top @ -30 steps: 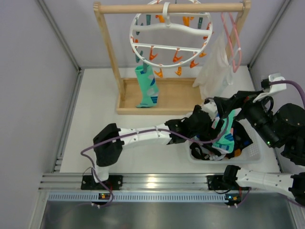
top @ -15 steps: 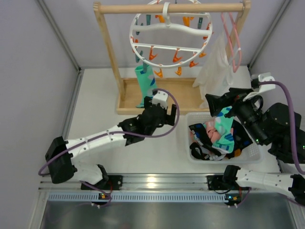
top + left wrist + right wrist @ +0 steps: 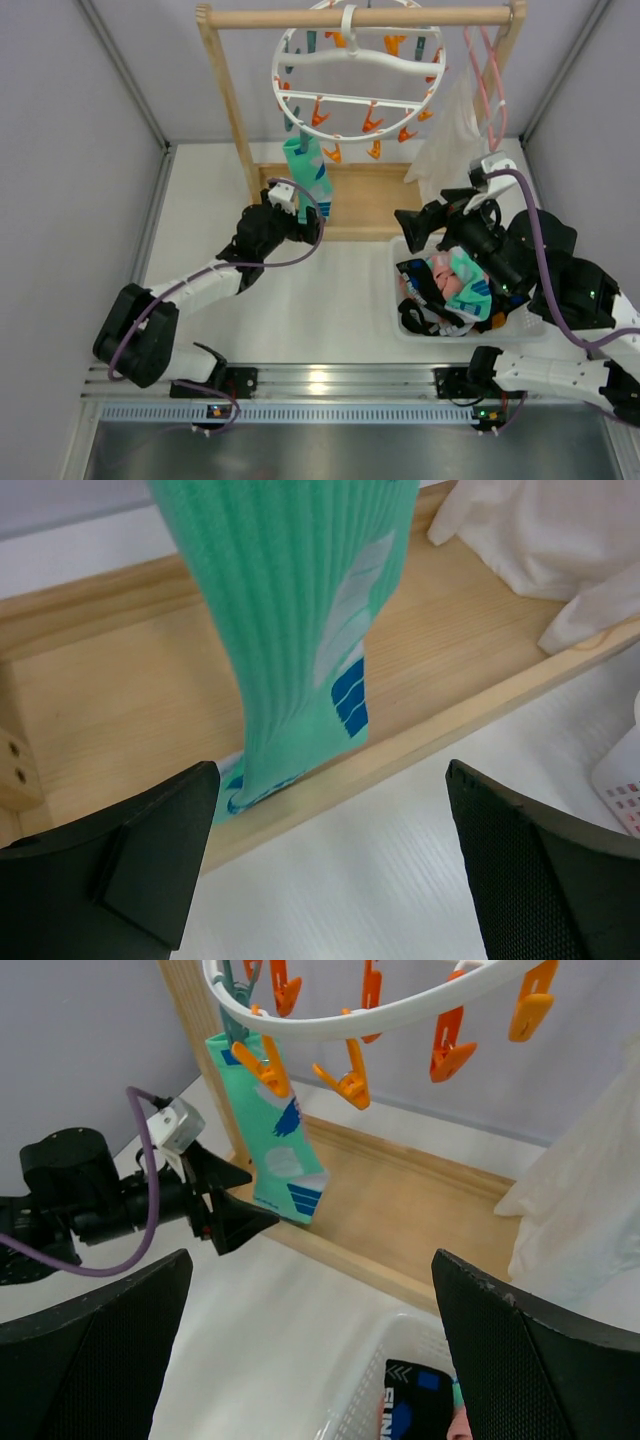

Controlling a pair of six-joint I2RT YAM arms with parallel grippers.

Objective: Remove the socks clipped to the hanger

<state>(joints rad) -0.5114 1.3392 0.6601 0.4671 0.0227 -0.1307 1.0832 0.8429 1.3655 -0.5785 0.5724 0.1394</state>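
Swung over from the basket, the left gripper now flanks the teal sock, jaws wide. It hangs clipped to the hanger, apparently the last one. The right gripper gapes empty.

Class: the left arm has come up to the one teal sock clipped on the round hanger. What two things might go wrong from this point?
1. The left gripper, jaws open, sits low by the toe of the teal sock. A pull from there may only swing the hanger, which hangs by one hook, and not free the sock.
2. The toe reaches the front lip of the wooden base, so closing jaws could strike wood.
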